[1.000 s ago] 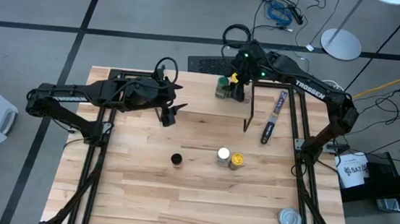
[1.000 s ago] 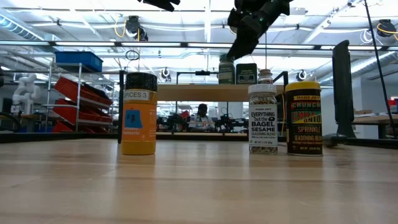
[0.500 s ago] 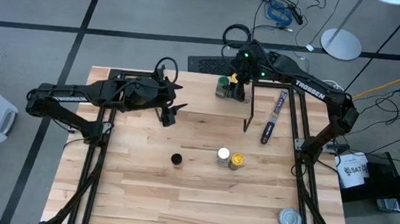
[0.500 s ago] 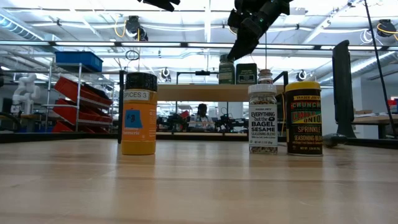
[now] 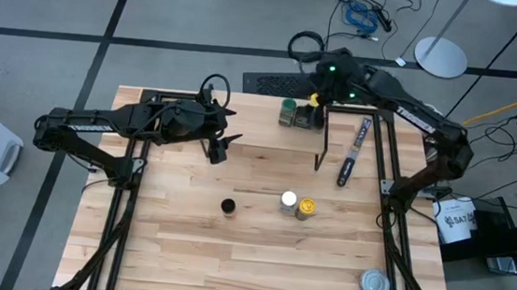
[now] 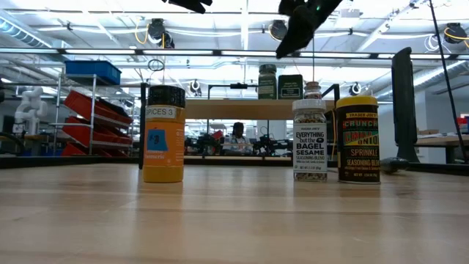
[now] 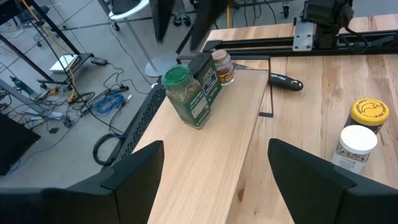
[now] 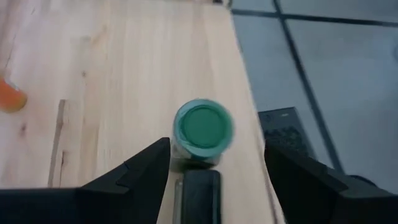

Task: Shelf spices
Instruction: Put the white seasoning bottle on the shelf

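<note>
Spices: green-lidded jar (image 5: 287,111) and square tin (image 5: 304,117) stand upright on the shelf (image 5: 270,120), upper centre; right gripper (image 8: 214,165) spread above them. Three jars (image 6: 163,133) upright mid-table (image 5: 184,242). Left gripper (image 7: 214,163) spread.

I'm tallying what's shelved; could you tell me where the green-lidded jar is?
The green-lidded jar stands on the shelf at the table's far edge, beside the dark square tin.
</note>
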